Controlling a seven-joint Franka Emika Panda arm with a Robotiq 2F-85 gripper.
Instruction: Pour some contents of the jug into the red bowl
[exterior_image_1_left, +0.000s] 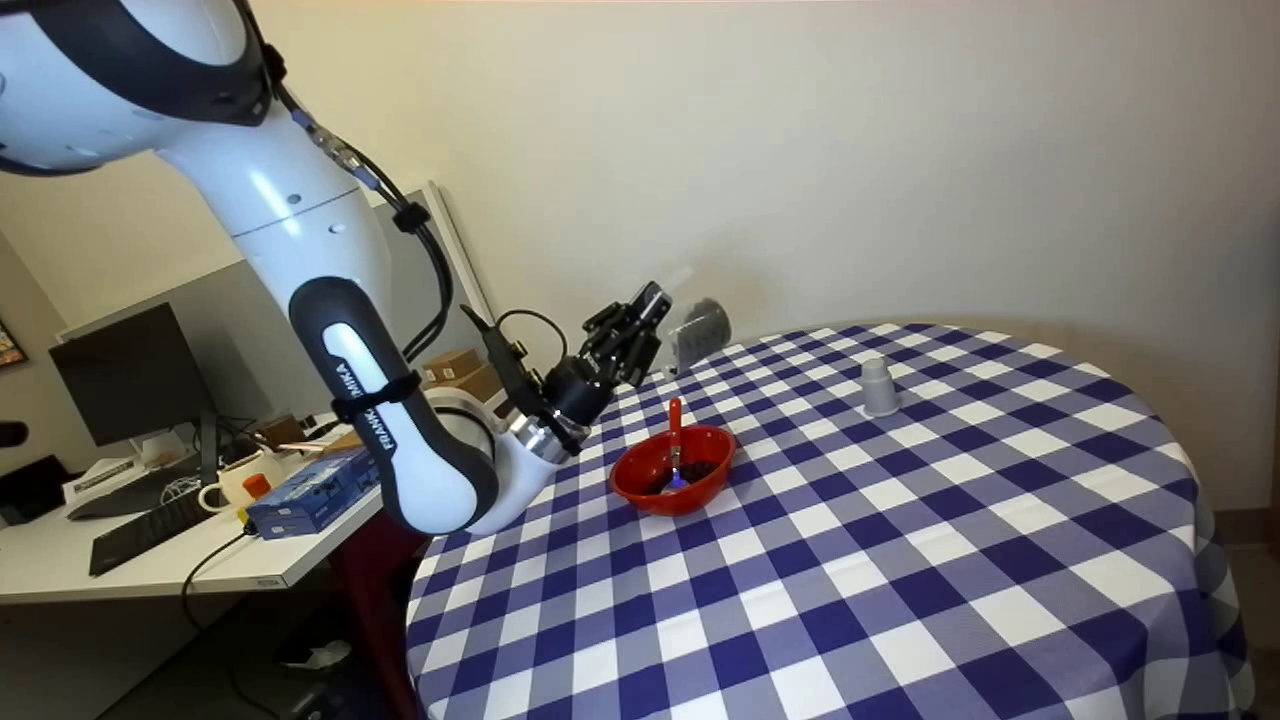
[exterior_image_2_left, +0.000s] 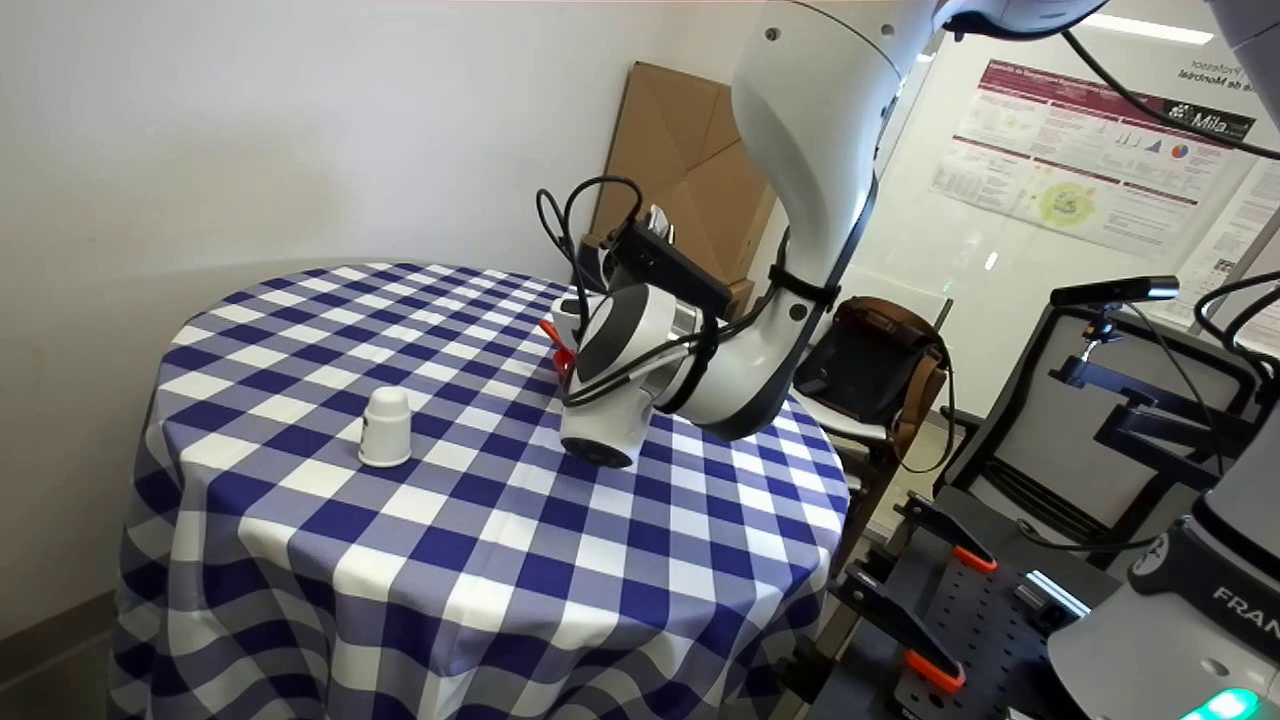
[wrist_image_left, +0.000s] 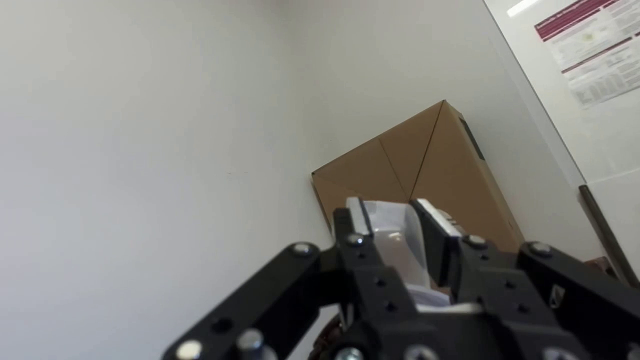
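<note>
- Pale plain wall at the back, round table in front of it under blue-and-white checkered cloth.
- Transparent, colourless, cup-like jug: up in the air, off the cloth, tilted. Sits higher than the small, round, bright red bowl; whether squarely over it, can't tell from where I stand. Contents unreadable.
- Black two-fingered gripper: clamped on the jug; wrist view has clear material between the fingers. Handle or side, can't tell.
- Bowl stands upright on the cloth; in an exterior view the wrist hides most of this bowl.
- Inside it: dark bits, plus a red-handled utensil with blue-purple head, leaning, handle up past the rim.
- White robot arm: reaches over the table in both exterior views.
- Small white stepped cylinder: wide end down on the cloth, well apart from the bowl.
- Off to the side, white desk: black monitor, dark keyboard, cream mug, blue box.
- Farther out: big brown cardboard box, black-and-brown bag, white poster with maroon header.
</note>
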